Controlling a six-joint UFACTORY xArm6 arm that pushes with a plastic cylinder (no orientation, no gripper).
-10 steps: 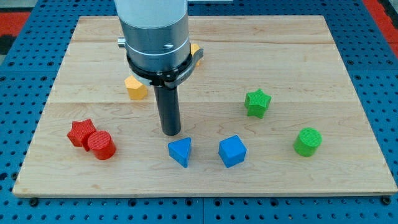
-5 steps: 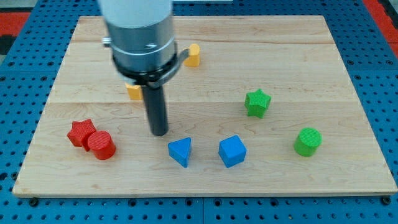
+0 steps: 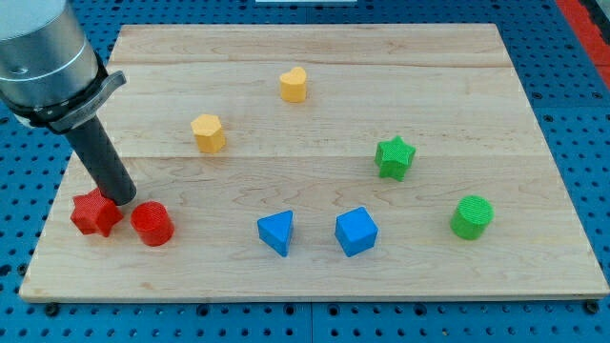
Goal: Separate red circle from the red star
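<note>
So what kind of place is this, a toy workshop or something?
More likely a robot test bench. A wooden board lies on a blue perforated table, small coloured blocks such as the red star and red circle sit on it, and my tip pushes them about.

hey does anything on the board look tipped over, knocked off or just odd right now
Nothing stands out. All eight blocks sit flat on the wooden board. My tip sits between the red star and red circle, which are apart.

The arm's grey cylinder fills the frame's upper left; its dark rod slants down-right, my tip (image 3: 122, 200) at left-centre.
</note>
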